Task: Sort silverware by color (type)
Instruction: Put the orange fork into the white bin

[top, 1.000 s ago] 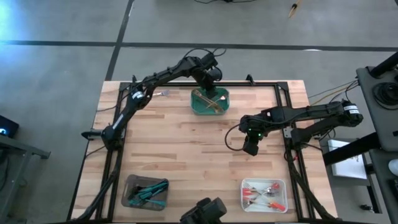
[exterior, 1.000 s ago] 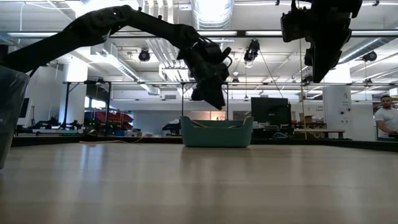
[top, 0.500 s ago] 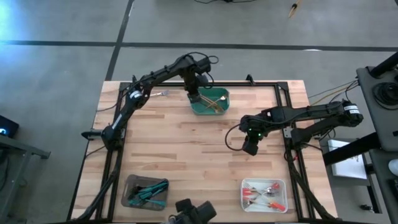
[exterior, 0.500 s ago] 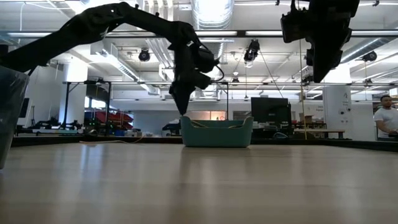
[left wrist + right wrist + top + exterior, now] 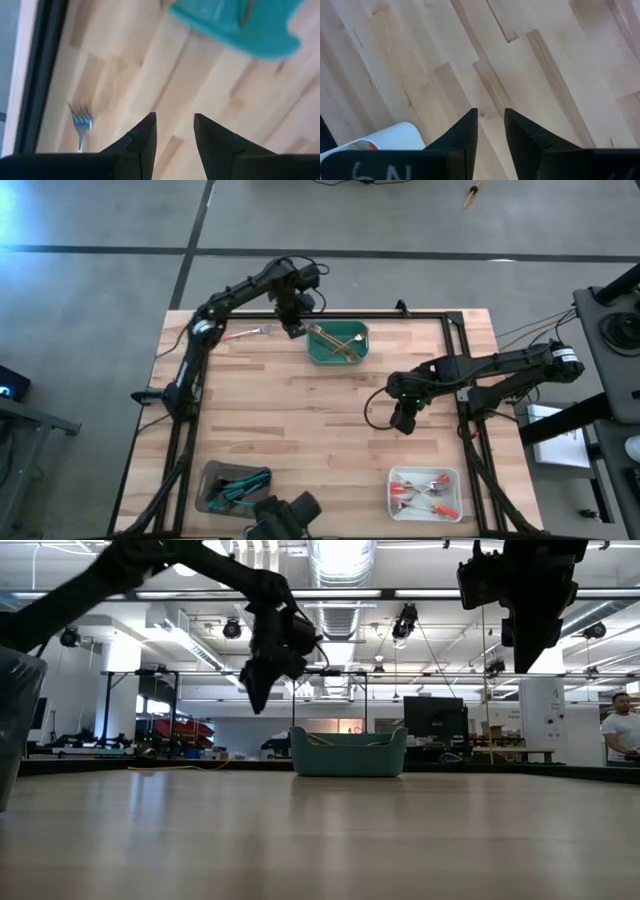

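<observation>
Fingers apart and empty on both our grippers, left [image 5: 292, 330] and right [image 5: 400, 423].

We hold the left beside the green tray [image 5: 357, 352], near a red-handled fork [image 5: 247, 333] at the table's far edge; gold pieces [image 5: 334, 343] lie in that tray. We'd straddle the handle, descend squarely, then close. White writing that we can make out marks the right gripper.

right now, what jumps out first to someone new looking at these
The green tray of gold cutlery at the table's far edge, with the left gripper beside it, empty and open. A lone red-handled fork lies just past it, while the right gripper hangs over bare wood.
</observation>
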Motion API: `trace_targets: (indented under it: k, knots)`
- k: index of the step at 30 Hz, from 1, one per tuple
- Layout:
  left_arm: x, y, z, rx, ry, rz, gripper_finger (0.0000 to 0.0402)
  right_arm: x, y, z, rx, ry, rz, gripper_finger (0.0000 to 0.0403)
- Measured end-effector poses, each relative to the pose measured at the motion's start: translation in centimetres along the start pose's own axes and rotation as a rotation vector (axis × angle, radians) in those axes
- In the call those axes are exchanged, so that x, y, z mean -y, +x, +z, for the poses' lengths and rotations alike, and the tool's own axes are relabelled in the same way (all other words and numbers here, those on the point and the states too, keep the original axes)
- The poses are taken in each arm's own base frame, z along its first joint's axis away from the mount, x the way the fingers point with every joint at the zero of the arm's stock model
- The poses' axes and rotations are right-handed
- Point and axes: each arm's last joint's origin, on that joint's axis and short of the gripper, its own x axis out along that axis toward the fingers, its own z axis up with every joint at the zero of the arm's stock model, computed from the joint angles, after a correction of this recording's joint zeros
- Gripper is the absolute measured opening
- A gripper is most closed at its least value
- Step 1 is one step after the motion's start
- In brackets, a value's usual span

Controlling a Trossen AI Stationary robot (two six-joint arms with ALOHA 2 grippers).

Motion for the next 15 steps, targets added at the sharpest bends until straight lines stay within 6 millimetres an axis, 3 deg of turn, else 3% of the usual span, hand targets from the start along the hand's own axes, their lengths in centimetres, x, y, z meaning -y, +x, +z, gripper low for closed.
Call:
trace_targets:
  k: [5, 11, 15]
  knots:
    - [-0.3, 0.2, -4.0, 0.071, -0.020, 0.016, 0.0113, 0.1, 0.0, 0.2, 0.044, -0.007, -0.049, 0.0089]
    - [-1.4, 2.4, -9.1, 0.200, -0.099, 0.078, 0.0113, 0.0, 0.0, 0.5, 0.081, -0.016, -0.052, 0.0089]
    - [-2.6, 3.4, -11.2, 0.216, -0.196, 0.194, 0.0113, -0.1, 0.0, 0.6, 0.095, -0.017, -0.044, 0.0089]
